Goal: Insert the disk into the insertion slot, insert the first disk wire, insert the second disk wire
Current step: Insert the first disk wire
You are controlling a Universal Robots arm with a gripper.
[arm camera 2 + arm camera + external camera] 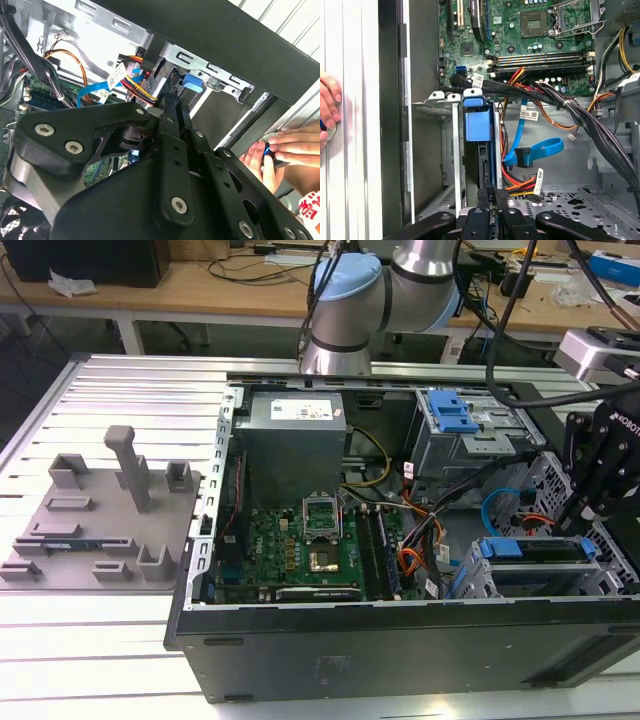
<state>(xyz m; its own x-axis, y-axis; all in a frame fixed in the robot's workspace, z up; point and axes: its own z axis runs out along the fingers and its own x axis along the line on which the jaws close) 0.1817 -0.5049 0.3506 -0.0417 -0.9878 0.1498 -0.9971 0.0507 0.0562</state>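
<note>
The disk (530, 548) sits in the insertion slot (468, 578) at the case's front right corner, its blue carrier tab facing up. In the first wrist view the disk (483, 162) stands edge-on inside the grey cage (436, 102). My gripper (490, 194) is just behind the disk's rear edge, its fingers close together. The first disk wire (521, 181), orange-red, ends in a dark plug right beside my fingertips. The second disk wire (540, 149), light blue, loops free a little farther off, its dark plug apart from the disk. In the exterior view my gripper (575, 512) reaches down behind the cage.
A taller grey bay with a blue latch (450, 412) stands behind the cage. Thick black cable bundles (580, 115) cross the case beside the motherboard (305, 550). A person's hand (285, 150) rests outside the case wall. A grey fixture block (100, 510) lies at the exterior view's left.
</note>
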